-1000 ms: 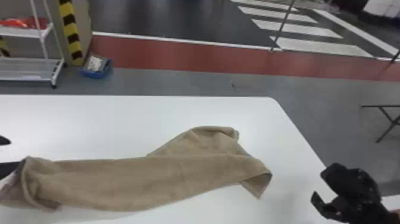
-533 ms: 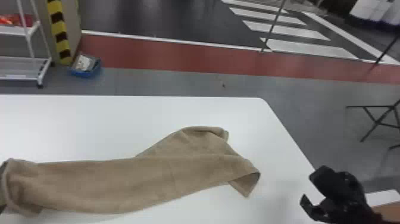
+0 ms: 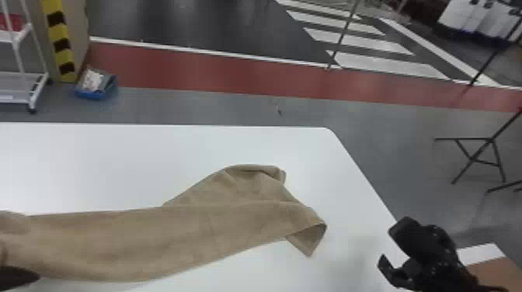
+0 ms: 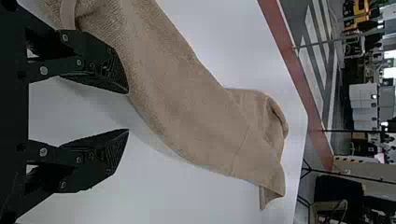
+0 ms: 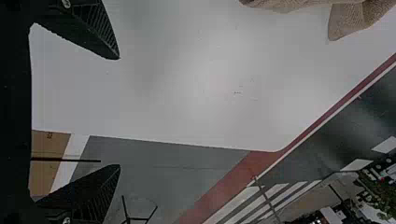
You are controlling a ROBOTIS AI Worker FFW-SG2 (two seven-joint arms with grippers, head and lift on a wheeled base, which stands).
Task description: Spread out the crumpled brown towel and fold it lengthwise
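On 1 table (image 3: 97, 163) lies 1 brown towel (image 3: 155, 240)

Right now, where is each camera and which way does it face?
Head view: robot's head, forward and down at towel, table; right gripper and a left fingertip show.
Left wrist view: left wrist, outward over the towel; left gripper shows.
Right wrist view: right wrist, outward over table edge and floor; right gripper shows.
Both wrist views share towel and table.
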